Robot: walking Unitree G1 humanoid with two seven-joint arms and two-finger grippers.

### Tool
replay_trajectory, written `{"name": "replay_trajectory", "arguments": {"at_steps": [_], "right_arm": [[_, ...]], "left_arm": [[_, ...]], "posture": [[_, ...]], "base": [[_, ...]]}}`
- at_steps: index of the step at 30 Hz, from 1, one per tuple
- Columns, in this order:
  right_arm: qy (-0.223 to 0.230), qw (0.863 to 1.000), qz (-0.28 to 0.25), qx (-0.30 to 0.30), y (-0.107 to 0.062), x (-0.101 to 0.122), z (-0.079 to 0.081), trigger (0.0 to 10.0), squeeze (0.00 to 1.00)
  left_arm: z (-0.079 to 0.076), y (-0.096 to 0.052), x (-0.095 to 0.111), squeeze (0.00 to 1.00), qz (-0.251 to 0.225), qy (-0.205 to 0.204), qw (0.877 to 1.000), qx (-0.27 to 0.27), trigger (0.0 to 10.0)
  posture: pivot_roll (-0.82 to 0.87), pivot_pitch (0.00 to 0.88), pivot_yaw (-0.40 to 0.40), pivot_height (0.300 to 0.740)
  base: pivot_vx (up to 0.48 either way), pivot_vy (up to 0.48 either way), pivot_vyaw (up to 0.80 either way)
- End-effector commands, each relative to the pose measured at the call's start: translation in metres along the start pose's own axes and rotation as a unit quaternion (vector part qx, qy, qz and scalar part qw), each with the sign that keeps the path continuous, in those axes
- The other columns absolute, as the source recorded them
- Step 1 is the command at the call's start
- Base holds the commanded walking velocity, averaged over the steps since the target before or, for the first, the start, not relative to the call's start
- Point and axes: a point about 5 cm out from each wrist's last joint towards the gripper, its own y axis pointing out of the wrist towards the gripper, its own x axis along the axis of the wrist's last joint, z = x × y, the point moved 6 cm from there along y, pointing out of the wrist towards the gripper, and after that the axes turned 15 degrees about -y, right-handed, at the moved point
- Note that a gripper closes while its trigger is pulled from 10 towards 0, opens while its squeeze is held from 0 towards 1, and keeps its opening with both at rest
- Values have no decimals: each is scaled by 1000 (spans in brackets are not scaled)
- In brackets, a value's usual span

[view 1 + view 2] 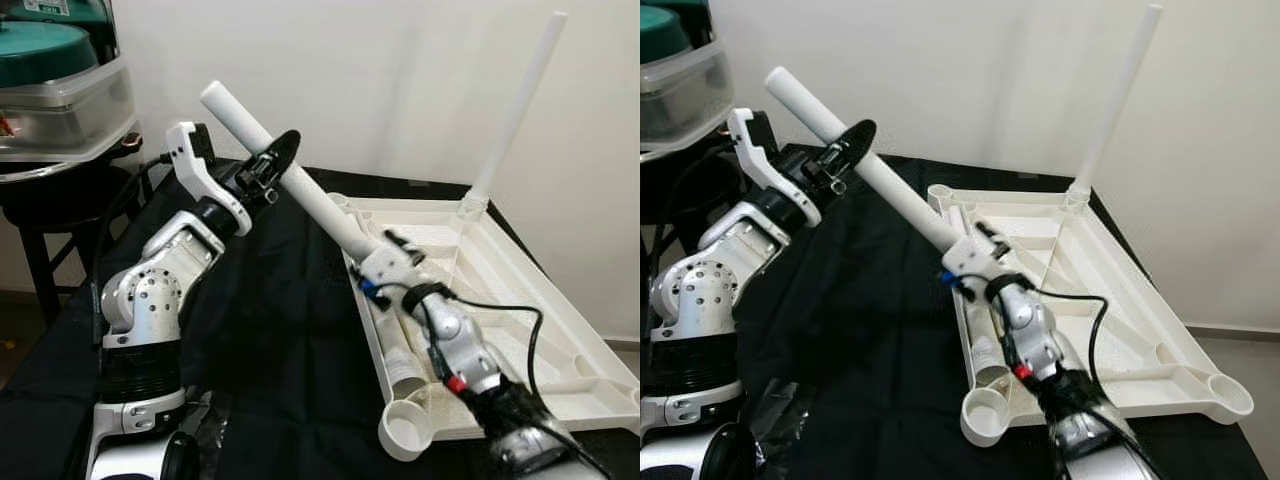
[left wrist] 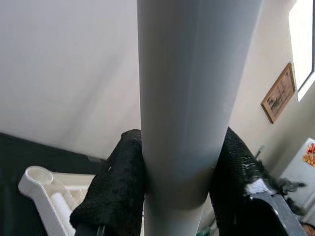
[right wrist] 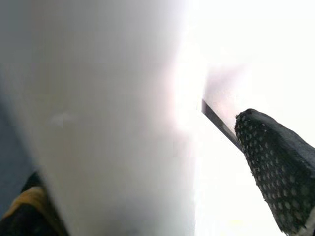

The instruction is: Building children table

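Both grippers are at one white table leg (image 1: 300, 190), left gripper (image 1: 262, 172) clamping it high, right gripper (image 1: 385, 262) open around it low, slanting it over the upturned tabletop (image 1: 520, 300), apparently toward a corner socket (image 1: 405, 430).

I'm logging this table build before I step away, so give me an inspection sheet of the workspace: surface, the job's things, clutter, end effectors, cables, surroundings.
Surface: black cloth covers the work table.
Job's things: white tabletop lies upside down on the cloth, one leg standing upright in its far corner socket; near corner socket is empty; a second leg is held slanted above the tabletop's left edge; another tube lies inside that edge.
Clutter: crumpled clear plastic on the cloth near the robot.
End effectors: left end effector is shut on the slanted leg's upper part; right end effector is at its lower end, open around it.
Cables: black cable loops from the right arm over the tabletop.
Surroundings: white wall; clear storage box on a dark stand at the left.
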Motion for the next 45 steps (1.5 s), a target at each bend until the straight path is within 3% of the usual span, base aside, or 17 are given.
{"name": "replay_trajectory", "arguments": {"at_steps": [1, 3, 4, 5, 6, 14, 18, 19, 20, 28, 29, 31, 32, 37, 38, 44, 45], "right_arm": [[25, 999, 29, -7, 0, -13, -1, 10000, 569], [36, 999, 30, -5, 1, -12, 0, 10000, 569], [43, 999, 23, -6, 2, -7, 1, 902, 114], [43, 999, 23, -6, 2, -7, 1, 902, 114], [50, 999, 16, -6, 3, -3, 1, 0, 16], [43, 996, -72, 17, 5, 40, 11, 0, 0], [29, 996, -77, 28, 5, 44, 16, 0, 0], [22, 996, -75, 32, 6, 44, 17, 863, 0], [14, 997, -72, 36, 7, 45, 19, 10000, 0], [-3, 996, -84, 40, 15, 62, 16, 10000, 0], [1, 995, -93, 30, 17, 70, 11, 10000, 725], [2, 995, -95, 27, 17, 71, 10, 10000, 725], [2, 995, -96, 30, 18, 73, 11, 10000, 1000], [-6, 995, -92, 40, 21, 76, 18, 10000, 1000], [-11, 995, -89, 44, 22, 76, 20, 10000, 0], [-14, 994, -91, 58, 24, 79, 25, 9765, 0], [-14, 994, -92, 60, 25, 79, 26, 0, 0]], "left_arm": [[-10, 3, 2, 0, -2, -1, 1000, -15, 4627], [-10, 2, 2, 0, -3, -1, 1000, -15, 4627], [-10, 2, 2, 0, -4, -1, 1000, -15, 4784], [-10, 2, 2, 0, -4, -1, 1000, -15, 4784], [-10, 2, 2, 0, -5, -2, 1000, -14, 4824], [-12, 3, -4, 0, 3, -4, 1000, -17, 4863], [-14, 4, -7, 0, 7, -4, 1000, -20, 4863], [-15, 4, -7, 0, 8, -4, 1000, -21, 4824], [-16, 4, -8, 0, 8, -4, 1000, -23, 4784], [-18, 3, -14, 0, 19, -4, 999, -27, 4706], [-19, 3, -16, 0, 21, -4, 999, -27, 4706], [-19, 3, -16, 0, 21, -4, 999, -27, 4706], [-19, 3, -16, 0, 21, -5, 999, -27, 4667], [-18, 2, -17, 0, 24, -5, 999, -26, 4667], [-18, 2, -17, 0, 25, -5, 999, -25, 4627], [-20, 2, -19, 0, 26, -5, 999, -28, 4667], [-20, 2, -20, 0, 28, -4, 999, -29, 4706]], "posture": [[70, 0, -123, 740], [72, 0, -124, 740], [74, 0, -127, 740], [74, 0, -127, 740], [74, 0, -127, 740], [65, 0, -126, 740], [66, 0, -127, 740], [67, 0, -129, 740], [67, 0, -129, 740], [67, 0, -132, 740], [70, 0, -136, 740], [70, 0, -136, 740], [73, 0, -137, 740], [76, 0, -140, 740], [78, 0, -142, 740], [78, 0, -144, 740], [78, 0, -145, 740]], "base": [[0, 0, 0], [0, 0, 0], [0, 0, 0], [0, 0, 0], [0, 0, 0], [0, 0, 0], [0, 0, 0], [0, 0, 0], [0, 0, 0], [0, 0, 0], [0, 0, 0], [0, 0, 0], [0, 0, 0], [0, 0, 0], [0, 0, 0], [0, 0, 0], [0, 0, 0]]}}
